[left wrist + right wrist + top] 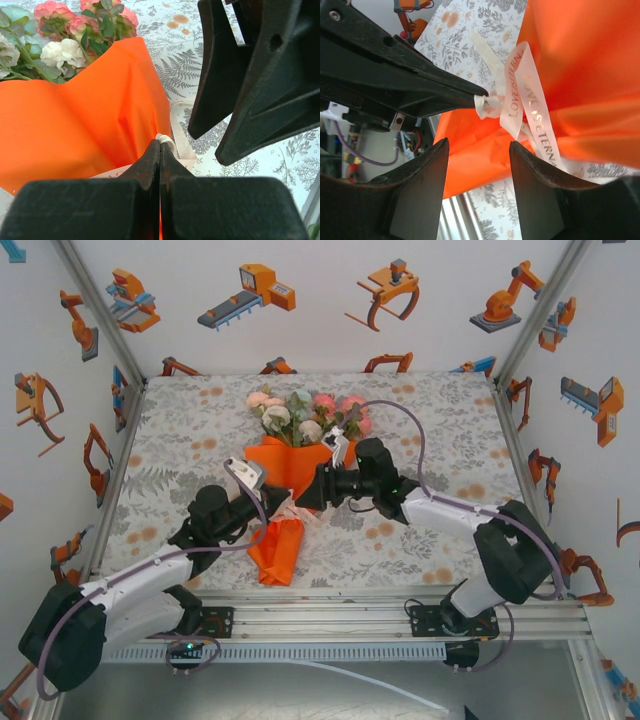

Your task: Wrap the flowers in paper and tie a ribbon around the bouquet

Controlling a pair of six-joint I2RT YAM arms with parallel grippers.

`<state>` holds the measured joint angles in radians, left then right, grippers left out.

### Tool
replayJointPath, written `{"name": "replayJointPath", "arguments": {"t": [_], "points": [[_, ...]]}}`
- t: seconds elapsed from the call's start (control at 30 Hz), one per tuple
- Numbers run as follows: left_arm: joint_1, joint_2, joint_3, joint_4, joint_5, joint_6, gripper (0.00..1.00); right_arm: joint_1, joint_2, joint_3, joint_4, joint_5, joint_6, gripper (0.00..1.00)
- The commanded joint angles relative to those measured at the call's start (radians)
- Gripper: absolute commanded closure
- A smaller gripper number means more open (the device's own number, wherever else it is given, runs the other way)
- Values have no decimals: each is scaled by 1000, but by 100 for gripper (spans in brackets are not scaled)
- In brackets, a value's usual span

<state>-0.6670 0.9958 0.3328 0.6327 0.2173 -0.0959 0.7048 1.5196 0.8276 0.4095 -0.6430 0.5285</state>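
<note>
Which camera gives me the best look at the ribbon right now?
Right wrist: the ribbon sits mid-frame, lettering legible, its bunched end pinched in the left arm's shut jaws. Left wrist shows a short cream strip beyond those jaws. Top external shows barely a pale fleck.

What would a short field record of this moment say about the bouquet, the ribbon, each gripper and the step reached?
bouquet: orange paper cone lying on the tablecloth, flowers at the far, wide end
ribbon: cream with gold lettering, against the cone's narrow part
left gripper: shut, pinching a bunched bit of the ribbon
right gripper: open, jaws apart beside the ribbon, holding nothing
step: paper wrapped; cannot tell whether the ribbon is fully tied
</note>
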Motion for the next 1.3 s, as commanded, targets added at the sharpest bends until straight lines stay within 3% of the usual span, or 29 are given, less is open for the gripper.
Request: {"name": "replayJointPath", "arguments": {"t": [0.0, 0.27, 0.37, 0.53, 0.67, 0.73, 0.83, 0.9, 1.1, 1.2, 1.27], "points": [[-2, 11, 40, 28, 19, -34, 100, 13, 28, 7, 123, 21, -152, 50], [1, 27, 118, -101, -20, -126, 100, 36, 115, 68, 266, 29, -159, 50], [2, 50, 146, -136, -13, -160, 100, 36, 126, 72, 287, 33, -153, 54], [12, 83, 167, -133, -5, -209, 100, 36, 141, 71, 307, 49, -133, 84], [37, 78, 182, -137, 25, -252, 90, 36, 131, 46, 310, 96, -133, 100], [60, 64, 197, -171, 36, -265, 83, 35, 121, 34, 310, 112, -134, 100], [94, 27, 199, -210, 47, -269, 82, 35, 98, 10, 310, 142, -143, 100], [116, 5, 202, -248, 41, -273, 74, 35, 86, -1, 310, 147, -150, 100], [159, -45, 220, -388, -40, -263, 67, 35, 55, -37, 310, 163, -163, 100], [178, -36, 238, -495, -163, -287, 59, 35, 39, -48, 311, 124, -166, 100], [228, 3, 284, -610, -194, -367, 63, 35, 23, -66, 308, 104, -167, 100]]}}
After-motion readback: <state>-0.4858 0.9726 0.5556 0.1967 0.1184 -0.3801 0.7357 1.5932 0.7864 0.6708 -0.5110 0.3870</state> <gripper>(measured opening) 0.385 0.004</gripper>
